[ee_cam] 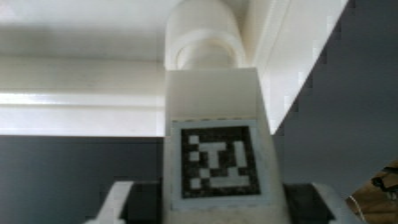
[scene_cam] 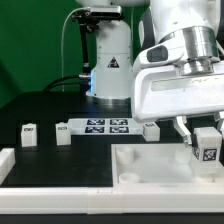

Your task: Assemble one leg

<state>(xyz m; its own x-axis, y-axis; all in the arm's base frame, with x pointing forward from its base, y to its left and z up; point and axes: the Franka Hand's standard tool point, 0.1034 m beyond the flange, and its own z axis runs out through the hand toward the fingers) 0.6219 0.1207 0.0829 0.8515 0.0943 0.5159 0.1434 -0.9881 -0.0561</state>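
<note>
My gripper (scene_cam: 206, 138) is shut on a white leg (scene_cam: 208, 150) with a black-and-white tag on its face, and holds it over the exterior view's right part of the large white square tray-like piece (scene_cam: 140, 170). In the wrist view the held leg (ee_cam: 217, 120) fills the middle, its tag near my fingers (ee_cam: 134, 200), its far end against the white piece. Three more legs stand on the table: one (scene_cam: 29, 133) at the exterior view's left, one (scene_cam: 62, 133) beside it, one (scene_cam: 151, 130) by the marker board's right end.
The marker board (scene_cam: 103, 126) lies flat behind the tray piece. A white block (scene_cam: 5, 160) sits at the exterior view's left edge. The arm's base (scene_cam: 108, 60) stands at the back.
</note>
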